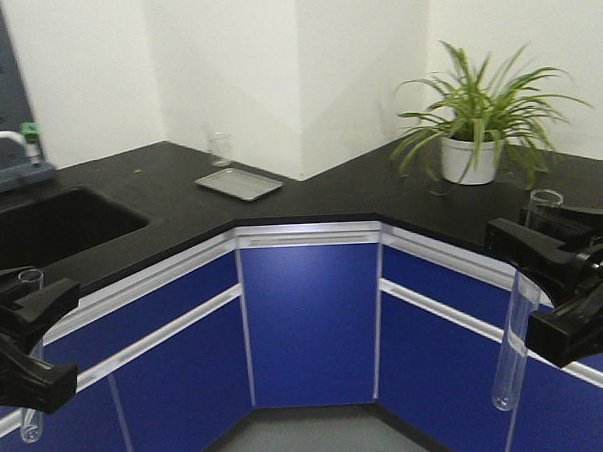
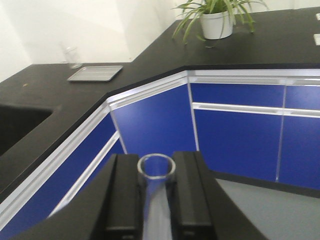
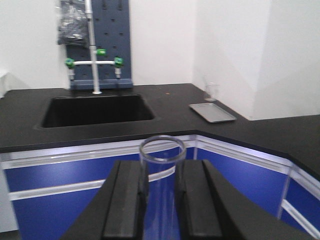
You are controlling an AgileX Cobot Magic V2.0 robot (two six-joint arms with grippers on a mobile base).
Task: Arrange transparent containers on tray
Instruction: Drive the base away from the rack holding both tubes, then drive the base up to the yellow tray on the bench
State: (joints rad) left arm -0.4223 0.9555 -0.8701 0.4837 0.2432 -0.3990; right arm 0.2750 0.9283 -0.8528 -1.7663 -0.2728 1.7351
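Black left claw [image 1: 31, 338] clenched on a thin clear glass test tube [image 1: 29, 413], long axis upright. Black right claw [image 1: 530, 291] grips a second clear glass tube [image 1: 510, 362], near-vertical. Flat grey rectangular tray [image 1: 238, 184] sits well ahead on the black tabletop [image 1: 330, 200], left of centre; left arm looks nearer.

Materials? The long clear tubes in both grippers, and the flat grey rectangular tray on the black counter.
Both long clear tubes: likely glass, glossy; blue cabinets show through, rims glint. The flat grey rectangular tray: probably metal, dull satin sheen, thin raised rim; grey plastic not ruled out.
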